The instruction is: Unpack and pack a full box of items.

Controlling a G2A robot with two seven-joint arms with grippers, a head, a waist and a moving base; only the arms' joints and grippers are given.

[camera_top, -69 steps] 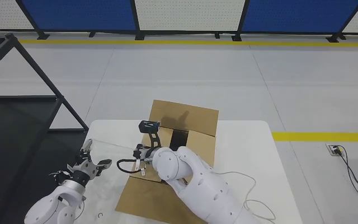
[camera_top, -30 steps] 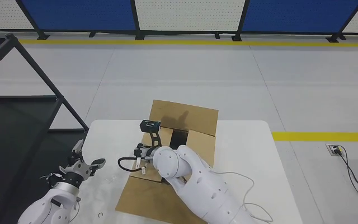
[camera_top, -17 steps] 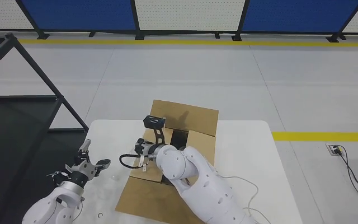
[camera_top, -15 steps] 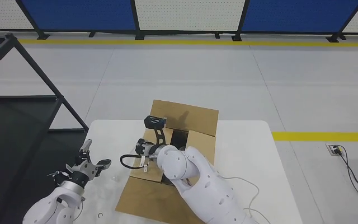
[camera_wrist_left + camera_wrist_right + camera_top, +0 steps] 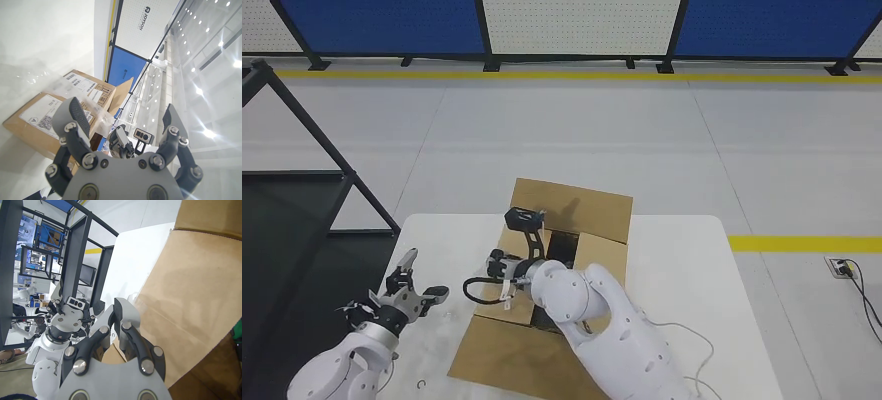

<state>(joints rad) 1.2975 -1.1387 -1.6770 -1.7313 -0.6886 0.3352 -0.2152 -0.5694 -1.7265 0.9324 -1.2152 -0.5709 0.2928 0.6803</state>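
Hiding most of the box (image 5: 572,212) inside, the right gripper (image 5: 113,307) sits at its left flap, jaws together. The box opens upward on the worktop (image 5: 687,265), its flaps spread front to back. The left gripper (image 5: 422,280) is left of it, jaws apart.

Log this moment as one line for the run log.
left gripper open at table edge | right gripper shut at cardboard box side | clear plastic beside box

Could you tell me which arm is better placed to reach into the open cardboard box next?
Right, probably: the right claw is at a flap of the cardboard box, beside the opening, though it looks shut. The left claw, open, is over the table, apart from the box.
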